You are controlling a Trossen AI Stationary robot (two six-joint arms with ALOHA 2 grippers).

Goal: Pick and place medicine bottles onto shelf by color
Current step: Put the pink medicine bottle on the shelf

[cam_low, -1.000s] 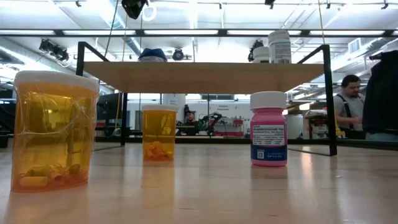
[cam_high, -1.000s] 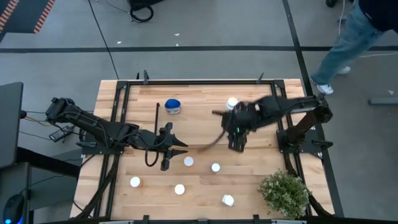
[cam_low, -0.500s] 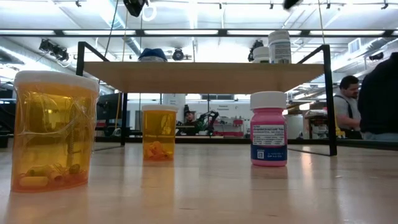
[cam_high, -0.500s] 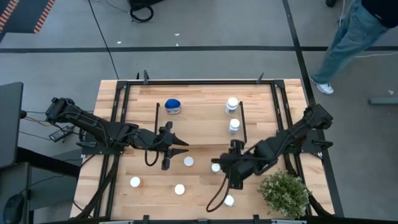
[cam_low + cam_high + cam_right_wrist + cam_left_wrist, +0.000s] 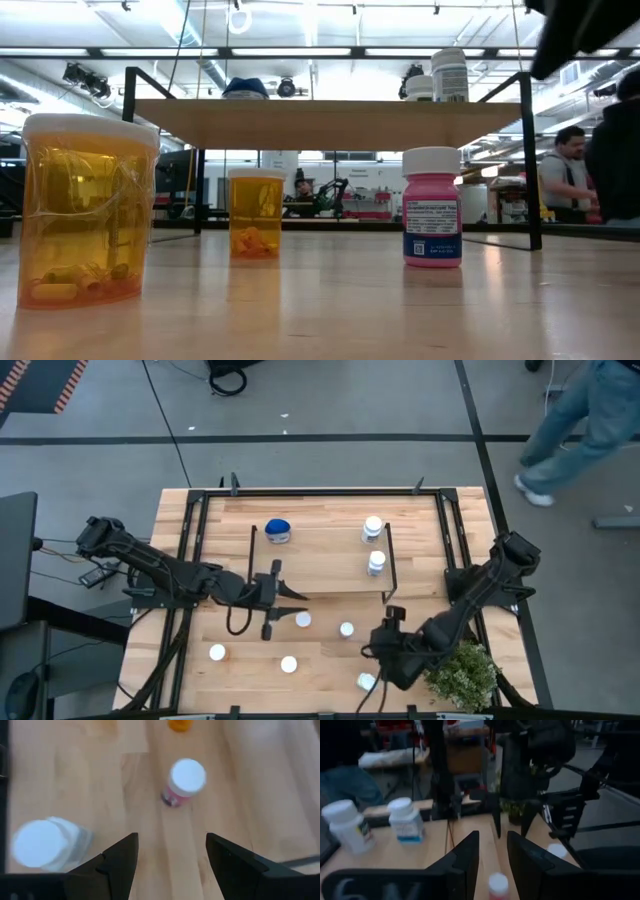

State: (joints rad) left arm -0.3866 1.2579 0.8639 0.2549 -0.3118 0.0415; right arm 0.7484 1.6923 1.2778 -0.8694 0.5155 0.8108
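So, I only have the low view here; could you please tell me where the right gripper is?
Observer: The right gripper is over the table's near right corner, by the plant, beside a white-capped bottle.
Operator: Is it holding anything?
Observer: No, its jaws are open and empty, with the pink bottle ahead of them.
Operator: And the left one, please?
Observer: The left gripper hovers in front of the shelf, jaws slightly apart and empty.
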